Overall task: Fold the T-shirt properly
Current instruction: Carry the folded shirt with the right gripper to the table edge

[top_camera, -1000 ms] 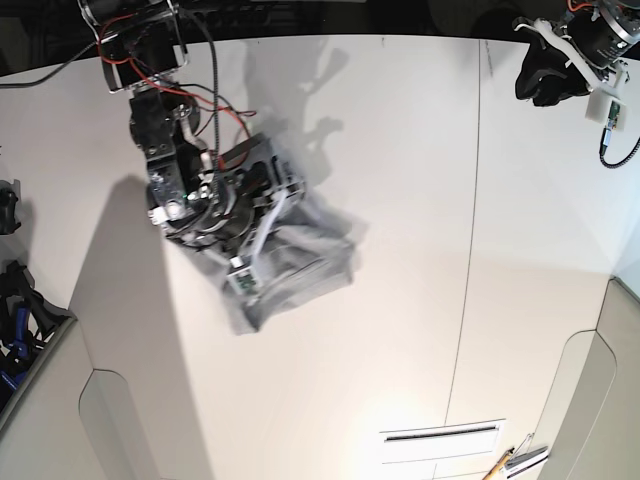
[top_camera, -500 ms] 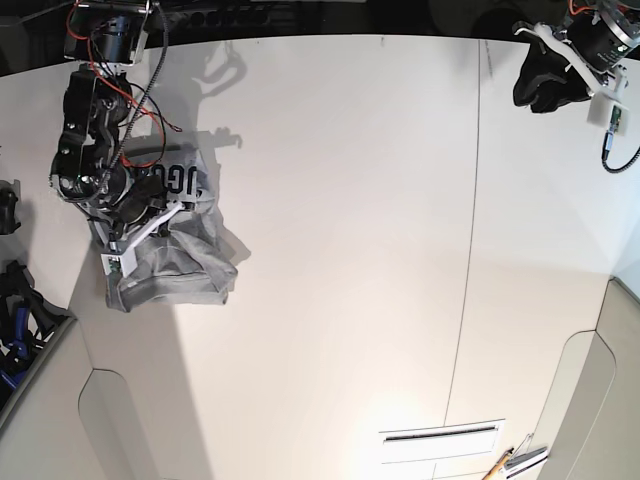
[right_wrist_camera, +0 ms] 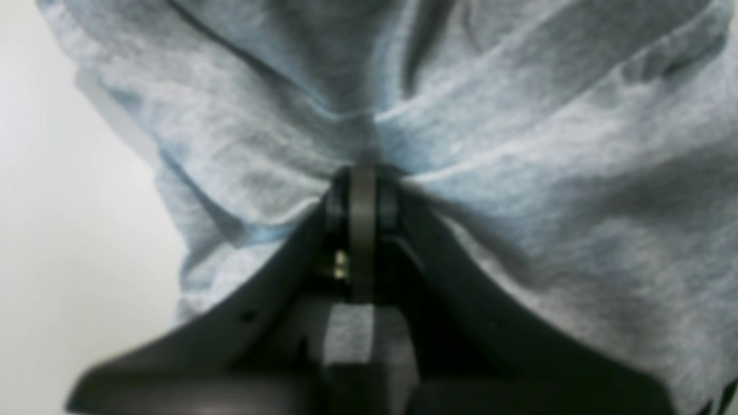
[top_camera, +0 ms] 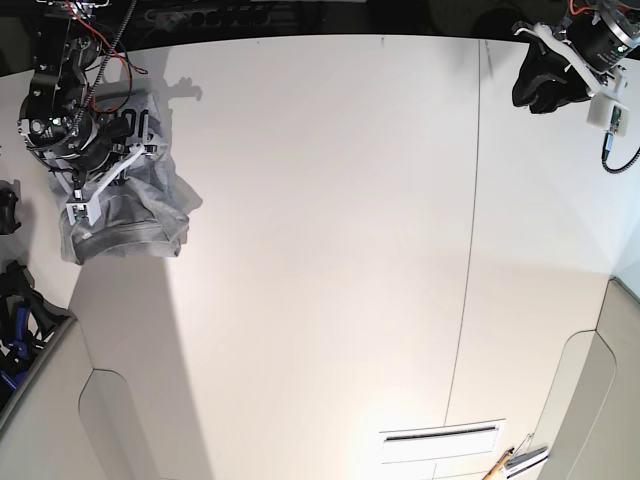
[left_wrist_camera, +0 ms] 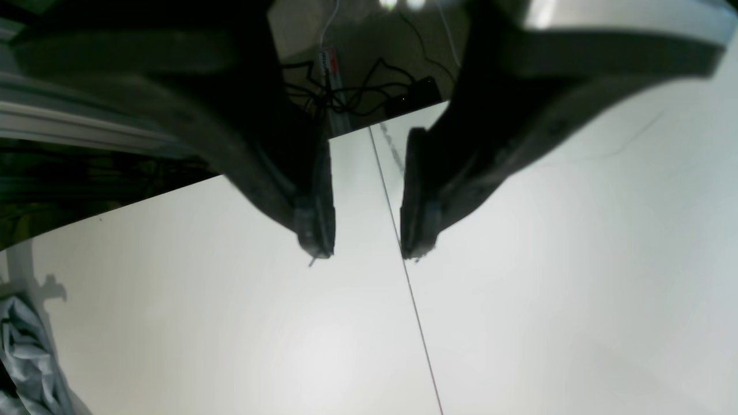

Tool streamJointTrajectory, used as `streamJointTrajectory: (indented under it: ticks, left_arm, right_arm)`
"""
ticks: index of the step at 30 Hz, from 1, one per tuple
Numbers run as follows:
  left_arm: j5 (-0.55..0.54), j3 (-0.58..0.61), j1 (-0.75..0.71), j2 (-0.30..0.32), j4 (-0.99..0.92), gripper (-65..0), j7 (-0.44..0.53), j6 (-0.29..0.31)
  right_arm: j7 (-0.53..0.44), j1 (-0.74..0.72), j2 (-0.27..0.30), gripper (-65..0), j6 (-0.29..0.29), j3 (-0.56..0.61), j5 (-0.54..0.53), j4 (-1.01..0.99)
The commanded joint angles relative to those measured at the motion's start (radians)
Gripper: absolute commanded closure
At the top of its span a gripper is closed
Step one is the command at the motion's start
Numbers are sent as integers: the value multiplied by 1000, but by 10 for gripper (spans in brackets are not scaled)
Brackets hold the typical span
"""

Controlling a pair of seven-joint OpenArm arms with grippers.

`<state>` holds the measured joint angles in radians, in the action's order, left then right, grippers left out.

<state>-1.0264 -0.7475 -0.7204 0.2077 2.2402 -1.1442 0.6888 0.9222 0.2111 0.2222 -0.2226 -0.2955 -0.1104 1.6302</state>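
The right gripper (right_wrist_camera: 362, 190) had its fingers pinched tight on the T-shirt (top_camera: 125, 215), bunched at the counter's (top_camera: 330, 250) far left corner. The left gripper (left_wrist_camera: 366, 236), fingers narrowly parted and empty, hung well apart. Judging by this, the shirt was being carried aside; next called for setting it down and letting go.

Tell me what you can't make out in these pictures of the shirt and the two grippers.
- T-shirt print: base view, mostly covered by the right arm and folds, unreadable.
- Right gripper: right wrist view is blurred; cloth bunches over the tips, pinched layers uncountable.
- T-shirt's whole shape: left wrist view cuts it off at the left edge.
- Left gripper: its upper body is dark and out of focus.
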Motion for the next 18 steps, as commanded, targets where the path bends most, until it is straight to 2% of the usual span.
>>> streamJointTrajectory:
  ticks: [1,12,18]
  left_arm:
    - [-29,-6,-8,9,18,-230,18,4]
    - [-32,-6,-8,8,18,-230,19,9]
    - [-32,-6,-8,8,18,-230,46,9]
  right_arm:
    - [101,17,14,0,18,-5,50,-3]
    - [86,-41,73,0,18,-6,47,156]
    - [56,-109,77,0,33,-6,46,285]
